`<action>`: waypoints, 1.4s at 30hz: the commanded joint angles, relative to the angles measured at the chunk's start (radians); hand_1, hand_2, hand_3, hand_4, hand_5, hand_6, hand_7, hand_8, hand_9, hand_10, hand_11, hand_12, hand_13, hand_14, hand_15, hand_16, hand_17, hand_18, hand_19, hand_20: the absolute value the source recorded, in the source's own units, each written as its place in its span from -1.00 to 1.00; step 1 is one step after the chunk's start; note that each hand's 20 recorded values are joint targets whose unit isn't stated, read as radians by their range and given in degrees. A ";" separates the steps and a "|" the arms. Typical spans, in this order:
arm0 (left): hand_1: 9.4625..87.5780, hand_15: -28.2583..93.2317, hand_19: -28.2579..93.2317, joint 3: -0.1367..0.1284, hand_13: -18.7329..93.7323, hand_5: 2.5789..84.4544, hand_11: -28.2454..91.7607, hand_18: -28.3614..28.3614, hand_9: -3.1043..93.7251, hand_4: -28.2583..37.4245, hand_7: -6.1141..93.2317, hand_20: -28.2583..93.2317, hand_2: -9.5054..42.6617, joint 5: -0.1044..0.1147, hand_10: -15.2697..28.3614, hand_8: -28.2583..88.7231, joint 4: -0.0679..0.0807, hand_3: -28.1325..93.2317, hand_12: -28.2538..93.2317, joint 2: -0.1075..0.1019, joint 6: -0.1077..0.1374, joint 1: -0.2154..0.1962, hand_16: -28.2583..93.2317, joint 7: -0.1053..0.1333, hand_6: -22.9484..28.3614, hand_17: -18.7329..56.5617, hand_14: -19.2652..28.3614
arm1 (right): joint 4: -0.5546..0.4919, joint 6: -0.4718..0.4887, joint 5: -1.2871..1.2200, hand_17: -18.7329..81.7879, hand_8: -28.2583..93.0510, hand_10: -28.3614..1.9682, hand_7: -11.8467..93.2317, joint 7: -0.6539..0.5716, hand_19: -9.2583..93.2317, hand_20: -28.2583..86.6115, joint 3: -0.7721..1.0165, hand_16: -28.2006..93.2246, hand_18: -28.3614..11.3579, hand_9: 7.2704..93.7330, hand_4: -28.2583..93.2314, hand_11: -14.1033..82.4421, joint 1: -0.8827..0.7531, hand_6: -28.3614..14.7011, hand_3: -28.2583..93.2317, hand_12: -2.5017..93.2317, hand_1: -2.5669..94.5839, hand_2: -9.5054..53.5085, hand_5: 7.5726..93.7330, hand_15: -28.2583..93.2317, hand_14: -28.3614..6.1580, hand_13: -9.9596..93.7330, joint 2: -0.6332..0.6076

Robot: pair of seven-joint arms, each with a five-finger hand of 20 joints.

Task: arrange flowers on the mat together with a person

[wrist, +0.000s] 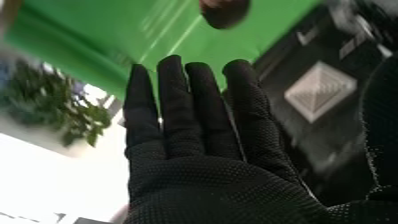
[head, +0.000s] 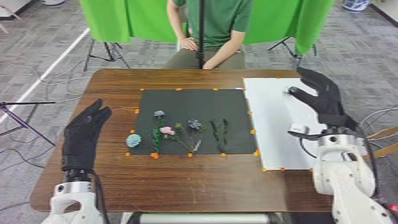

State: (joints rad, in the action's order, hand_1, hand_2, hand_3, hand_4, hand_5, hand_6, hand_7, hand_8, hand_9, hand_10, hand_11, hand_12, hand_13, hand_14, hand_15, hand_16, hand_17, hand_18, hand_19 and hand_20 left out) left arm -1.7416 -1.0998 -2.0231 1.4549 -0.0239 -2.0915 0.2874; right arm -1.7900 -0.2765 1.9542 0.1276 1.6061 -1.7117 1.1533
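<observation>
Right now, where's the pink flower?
In the head view, the pink flower lies on the dark mat, left of the mat's middle, just to the right of an upright-running green stem.

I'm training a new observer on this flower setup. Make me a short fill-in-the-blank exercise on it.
1. The right hand is above the ____ sheet.
2. The light blue flower lies at the ____ edge, not the right one, of the dark mat.
3. The flower head nearest to it is ____.
4. The left hand is open and holds ____.

Missing words: white; left; pink; nothing
</observation>
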 commanded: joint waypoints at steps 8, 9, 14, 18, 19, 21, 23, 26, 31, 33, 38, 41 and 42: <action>-0.44 -0.37 -0.49 0.008 -0.04 0.06 -0.26 0.31 -0.01 -0.64 -0.68 -0.24 -0.90 -0.005 0.28 -0.60 -0.006 0.52 -0.29 0.005 0.014 -0.017 -0.54 -0.002 0.04 -0.24 0.42 | 0.344 0.406 0.740 -0.05 -0.71 -0.12 -0.44 -0.113 -0.55 0.03 -0.099 -0.21 -0.13 -0.12 -1.00 -0.44 0.436 0.23 0.66 -0.53 -0.47 -1.00 -0.11 -0.27 0.03 0.14 -0.132; -0.44 -0.37 -0.49 0.008 -0.04 0.06 -0.26 0.31 -0.01 -0.64 -0.68 -0.24 -0.90 -0.005 0.27 -0.60 -0.005 0.52 -0.29 0.006 0.013 -0.017 -0.54 -0.002 0.04 -0.24 0.42 | 0.358 0.418 0.758 -0.04 -0.71 -0.12 -0.44 -0.127 -0.56 0.03 -0.105 -0.21 -0.13 -0.12 -1.00 -0.43 0.443 0.23 0.66 -0.53 -0.46 -1.00 -0.11 -0.27 0.03 0.14 -0.129; -0.43 -0.37 -0.49 0.009 -0.04 0.06 -0.26 0.30 -0.01 -0.65 -0.69 -0.23 -0.90 -0.004 0.27 -0.61 -0.007 0.52 -0.29 0.005 0.016 -0.018 -0.54 -0.006 0.05 -0.23 0.42 | 0.401 0.499 0.807 -0.01 -0.72 -0.15 -0.42 -0.191 -0.55 0.05 -0.116 -0.19 -0.15 -0.05 -1.00 -0.38 0.456 0.28 0.65 -0.52 -0.45 -1.00 -0.09 -0.26 0.03 0.21 -0.108; -0.44 -0.37 -0.49 0.010 -0.04 0.07 -0.26 0.30 -0.01 -0.64 -0.69 -0.23 -0.90 -0.004 0.27 -0.60 -0.005 0.52 -0.29 0.005 0.013 -0.014 -0.54 -0.008 0.05 -0.23 0.42 | 0.430 0.581 0.829 0.07 -0.73 -0.13 -0.42 -0.216 -0.65 0.12 -0.103 -0.17 -0.12 0.07 -1.00 -0.35 0.461 0.35 0.64 -0.55 -0.43 -1.00 -0.02 -0.26 0.02 0.29 -0.085; -0.43 -0.37 -0.49 0.009 -0.04 0.06 -0.26 0.30 -0.01 -0.64 -0.69 -0.23 -0.90 -0.004 0.27 -0.60 -0.005 0.52 -0.29 0.006 0.013 -0.016 -0.54 -0.008 0.05 -0.23 0.42 | 0.436 0.590 0.833 0.08 -0.73 -0.13 -0.43 -0.217 -0.67 0.14 -0.098 -0.18 -0.12 0.10 -1.00 -0.37 0.459 0.37 0.65 -0.57 -0.42 -1.00 -0.01 -0.26 0.00 0.30 -0.081; -0.43 -0.37 -0.49 0.009 -0.04 0.06 -0.26 0.30 0.00 -0.64 -0.69 -0.23 -0.90 -0.003 0.27 -0.60 -0.003 0.52 -0.29 0.006 0.013 -0.013 -0.54 -0.010 0.05 -0.23 0.42 | 0.445 0.607 0.839 0.08 -0.73 -0.13 -0.44 -0.222 -0.70 0.15 -0.094 -0.19 -0.12 0.15 -1.00 -0.39 0.455 0.39 0.63 -0.58 -0.40 -1.00 0.01 -0.26 -0.02 0.33 -0.074; -0.43 -0.37 -0.49 0.009 -0.03 0.06 -0.26 0.30 0.00 -0.64 -0.69 -0.23 -0.90 -0.004 0.27 -0.60 -0.002 0.52 -0.29 0.007 0.012 -0.011 -0.54 -0.013 0.05 -0.23 0.42 | 0.448 0.614 0.851 0.09 -0.74 -0.12 -0.44 -0.222 -0.71 0.15 -0.088 -0.20 -0.11 0.20 -1.00 -0.40 0.446 0.41 0.63 -0.59 -0.39 -1.00 0.03 -0.25 -0.01 0.36 -0.068; -0.43 -0.37 -0.49 0.009 -0.03 0.06 -0.26 0.30 0.00 -0.64 -0.69 -0.23 -0.90 -0.003 0.28 -0.60 -0.001 0.52 -0.29 0.008 0.010 -0.010 -0.54 -0.012 0.05 -0.23 0.43 | 0.462 0.629 0.889 0.11 -0.74 -0.12 -0.44 -0.216 -0.72 0.16 -0.083 -0.21 -0.11 0.26 -1.00 -0.42 0.441 0.43 0.63 -0.61 -0.36 -1.00 0.04 -0.24 0.00 0.40 -0.060; -0.43 -0.37 -0.49 0.009 -0.03 0.06 -0.26 0.30 0.00 -0.64 -0.69 -0.23 -0.90 -0.002 0.27 -0.60 0.001 0.52 -0.29 0.009 0.008 -0.009 -0.54 -0.013 0.05 -0.23 0.43 | 0.479 0.645 0.942 0.12 -0.75 -0.09 -0.43 -0.229 -0.75 0.18 -0.065 -0.23 -0.10 0.28 -1.00 -0.44 0.425 0.47 0.65 -0.62 -0.31 -1.00 0.04 -0.23 0.02 0.42 -0.045; -0.43 -0.37 -0.49 0.009 -0.04 0.06 -0.26 0.30 0.00 -0.64 -0.69 -0.23 -0.90 -0.004 0.28 -0.60 0.002 0.52 -0.29 0.008 0.005 -0.007 -0.54 -0.015 0.04 -0.23 0.42 | 0.484 0.647 0.947 0.13 -0.75 -0.08 -0.43 -0.239 -0.75 0.19 -0.056 -0.23 -0.10 0.29 -1.00 -0.45 0.415 0.48 0.65 -0.62 -0.26 -1.00 0.05 -0.23 0.03 0.43 -0.038; -0.43 -0.37 -0.49 0.010 -0.04 0.06 -0.26 0.30 -0.01 -0.64 -0.69 -0.23 -0.90 -0.002 0.27 -0.60 0.004 0.52 -0.29 0.007 0.005 -0.006 -0.54 -0.015 0.04 -0.23 0.42 | 0.502 0.481 0.923 0.21 -0.80 0.04 -0.38 -0.279 -0.79 0.27 -0.057 -0.21 -0.04 0.43 -1.00 -0.44 0.368 0.63 0.64 -0.63 -0.02 -1.00 0.25 -0.19 0.14 0.58 -0.033; -0.43 -0.37 -0.49 0.008 -0.04 0.06 -0.26 0.30 -0.01 -0.63 -0.69 -0.23 -0.90 -0.002 0.27 -0.60 0.001 0.52 -0.29 0.008 0.007 -0.009 -0.54 -0.018 0.04 -0.23 0.42 | 0.519 0.339 0.897 0.28 -0.68 0.11 -0.39 -0.288 -0.82 0.35 -0.070 -0.07 -0.01 0.60 -1.00 -0.45 0.347 0.62 0.51 -0.59 0.18 -1.00 0.46 -0.22 0.25 0.71 -0.031; -0.43 -0.37 -0.49 0.008 -0.04 0.06 -0.26 0.30 -0.01 -0.64 -0.69 -0.23 -0.90 -0.002 0.27 -0.60 0.006 0.52 -0.29 0.008 0.002 -0.003 -0.54 -0.016 0.04 -0.23 0.42 | 0.517 0.313 0.886 0.30 -0.65 0.14 -0.40 -0.290 -0.82 0.37 -0.069 -0.02 0.00 0.65 -1.00 -0.49 0.339 0.60 0.46 -0.54 0.24 -1.00 0.52 -0.23 0.29 0.75 -0.033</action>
State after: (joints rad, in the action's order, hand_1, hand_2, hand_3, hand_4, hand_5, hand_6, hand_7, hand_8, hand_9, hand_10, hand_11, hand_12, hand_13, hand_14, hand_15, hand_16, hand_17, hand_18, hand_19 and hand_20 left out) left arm -1.7351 -1.1001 -2.0264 1.4558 -0.0175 -2.0942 0.2828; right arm -1.3201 0.2759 2.8778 -0.1380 1.5520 -1.2869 1.1125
